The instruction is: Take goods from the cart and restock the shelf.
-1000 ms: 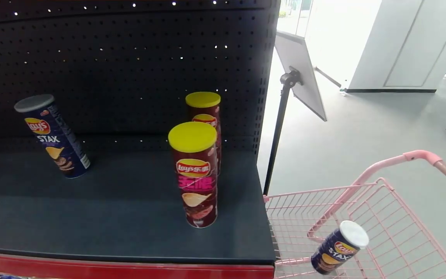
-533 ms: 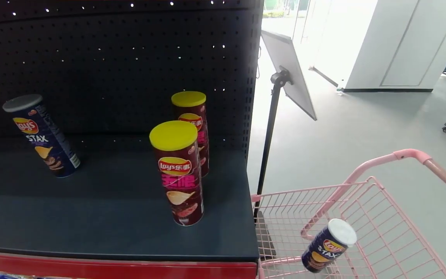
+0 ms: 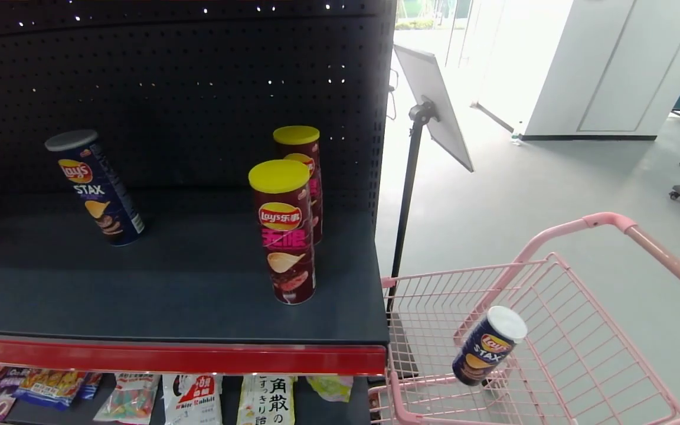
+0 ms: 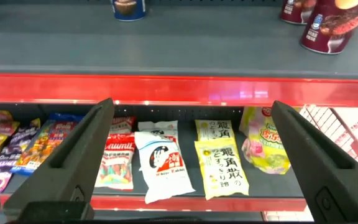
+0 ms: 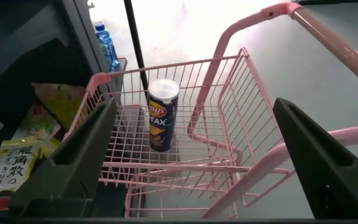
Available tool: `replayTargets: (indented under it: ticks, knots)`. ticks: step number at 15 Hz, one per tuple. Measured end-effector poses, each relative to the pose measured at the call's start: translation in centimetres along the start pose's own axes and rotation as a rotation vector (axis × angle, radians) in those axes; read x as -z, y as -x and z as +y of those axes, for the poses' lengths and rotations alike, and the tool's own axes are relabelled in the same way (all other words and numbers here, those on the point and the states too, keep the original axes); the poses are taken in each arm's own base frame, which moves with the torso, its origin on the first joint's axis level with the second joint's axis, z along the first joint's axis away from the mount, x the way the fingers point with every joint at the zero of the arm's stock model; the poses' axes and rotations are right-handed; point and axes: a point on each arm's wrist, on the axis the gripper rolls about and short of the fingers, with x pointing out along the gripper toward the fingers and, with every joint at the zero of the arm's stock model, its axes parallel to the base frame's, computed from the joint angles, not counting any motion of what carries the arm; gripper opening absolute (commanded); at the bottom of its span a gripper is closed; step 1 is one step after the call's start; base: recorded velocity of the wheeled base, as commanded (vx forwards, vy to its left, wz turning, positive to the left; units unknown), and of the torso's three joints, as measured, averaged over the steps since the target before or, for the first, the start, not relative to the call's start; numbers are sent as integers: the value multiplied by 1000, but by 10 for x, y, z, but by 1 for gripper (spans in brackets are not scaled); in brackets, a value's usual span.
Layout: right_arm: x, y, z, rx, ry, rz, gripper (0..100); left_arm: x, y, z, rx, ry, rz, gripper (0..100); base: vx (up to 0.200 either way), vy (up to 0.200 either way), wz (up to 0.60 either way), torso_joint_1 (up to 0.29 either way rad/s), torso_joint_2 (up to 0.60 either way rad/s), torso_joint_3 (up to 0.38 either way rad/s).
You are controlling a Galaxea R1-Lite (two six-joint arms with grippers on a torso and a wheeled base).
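The whole robot has shifted back; the cans and the cart [image 3: 605,222] have kept their places.
Snack bags [image 3: 192,401] on the lower level now show under the shelf [image 3: 186,277], so the robot seems to be backing off towards the cart. One blue can [image 3: 487,354] waits in it, right of the shelf. The right wrist view frames that can between the right gripper [image 5: 196,102]'s spread, empty fingers. The left wrist view faces the snack bags, with the left gripper [image 4: 192,106] equally spread and empty.

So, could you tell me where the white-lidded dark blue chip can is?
In the head view the can sits inside the pink wire cart, right of the dark shelf.
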Motion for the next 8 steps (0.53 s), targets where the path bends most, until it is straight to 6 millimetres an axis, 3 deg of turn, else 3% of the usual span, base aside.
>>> replayTargets:
  ticks: [3, 8]
  knots:
    - [0, 0, 0, -2, 0, 0, 100, 0, 0, 0, 0, 0, 0, 100, 0, 0, 0, -27, 54, 37]
    - [0, 0, 0, -10, -9, -1, 100, 0, 0, 0, 0, 0, 1, 100, 0, 0, 0, -141, 355, 194]
